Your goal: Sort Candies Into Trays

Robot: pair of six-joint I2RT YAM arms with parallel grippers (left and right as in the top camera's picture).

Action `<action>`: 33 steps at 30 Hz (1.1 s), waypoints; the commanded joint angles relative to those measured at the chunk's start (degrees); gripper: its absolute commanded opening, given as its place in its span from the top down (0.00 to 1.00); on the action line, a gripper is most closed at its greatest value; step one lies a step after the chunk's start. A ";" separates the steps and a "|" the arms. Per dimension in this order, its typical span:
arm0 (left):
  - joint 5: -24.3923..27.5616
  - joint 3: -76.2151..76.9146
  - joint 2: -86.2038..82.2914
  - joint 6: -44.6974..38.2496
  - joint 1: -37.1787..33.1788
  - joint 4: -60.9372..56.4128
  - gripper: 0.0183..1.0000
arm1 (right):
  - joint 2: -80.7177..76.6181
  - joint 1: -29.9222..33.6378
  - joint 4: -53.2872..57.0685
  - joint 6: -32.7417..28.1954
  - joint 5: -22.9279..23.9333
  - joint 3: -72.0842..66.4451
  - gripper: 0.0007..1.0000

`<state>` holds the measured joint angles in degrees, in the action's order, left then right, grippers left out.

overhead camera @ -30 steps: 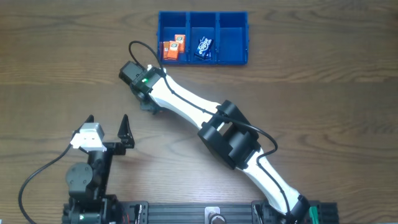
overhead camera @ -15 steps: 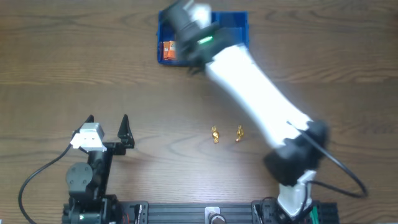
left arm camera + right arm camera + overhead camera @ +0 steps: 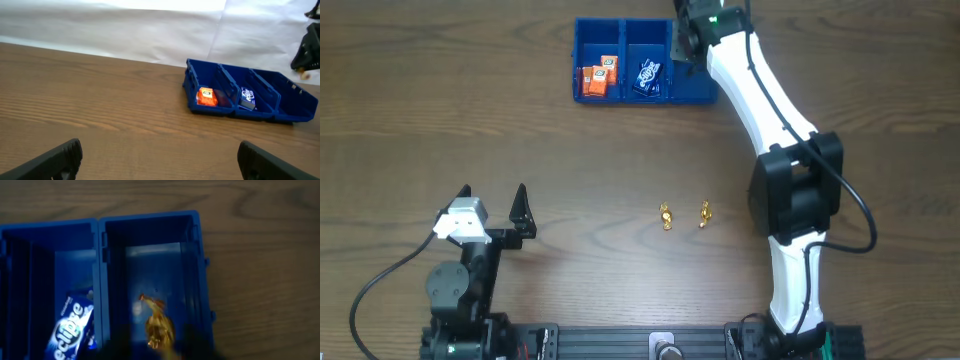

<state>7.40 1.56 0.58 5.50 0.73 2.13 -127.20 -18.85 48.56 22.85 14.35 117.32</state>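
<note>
The blue three-compartment tray (image 3: 696, 95) stands at the far middle of the table. Its left bin holds orange candies (image 3: 599, 78), its middle bin a blue pack (image 3: 649, 76). My right gripper (image 3: 686, 36) hovers over the right bin (image 3: 155, 265), opening to let go of a gold-wrapped candy (image 3: 159, 326); in the left wrist view this right gripper (image 3: 306, 65) hangs above the tray's far end (image 3: 300, 102). Two more gold candies (image 3: 666, 215) (image 3: 705, 213) lie on the table's middle. My left gripper (image 3: 492, 200) rests open near its base, nothing between its fingers (image 3: 55, 160).
The wooden table (image 3: 440, 100) is bare around the tray and the two loose candies. The right arm's elbow (image 3: 796, 190) stands just right of the loose candies. A white wall (image 3: 125, 30) rises behind the table.
The right arm swung from the table's left-middle across to the tray's right bin, carrying a gold candy. The two gold candies it covered came into view. The left arm stayed still.
</note>
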 commanded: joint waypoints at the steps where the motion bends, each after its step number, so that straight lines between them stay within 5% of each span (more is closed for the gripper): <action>1: 1.03 -1.27 -0.33 -0.83 -0.35 1.64 0.00 | 0.28 -0.22 -1.01 -0.85 -0.26 -0.15 0.34; 6: 1.03 -1.27 -0.33 -0.83 -0.35 1.64 0.00 | 17.42 -2.01 -10.64 -1.38 -5.38 -20.33 0.25; 11: 1.03 -1.27 -0.33 -0.83 -0.35 1.64 0.00 | 33.73 -9.18 -1.86 5.05 -14.97 -41.51 0.23; 15: 1.03 -1.27 -0.33 -0.83 -0.35 1.64 0.00 | 33.97 -15.87 -0.42 10.21 -15.52 -51.23 0.23; 28: 1.03 -1.27 -0.33 -0.83 -0.35 1.64 0.00 | 24.46 -20.37 -2.21 14.29 -15.98 -57.37 0.24; 33: 1.03 -1.27 -0.33 -0.83 -0.35 1.64 0.00 | 24.22 -20.55 -3.52 14.51 -15.72 -57.37 0.34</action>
<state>7.40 1.58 0.60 5.50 0.73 2.15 -102.30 -38.87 45.54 36.40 -1.76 60.14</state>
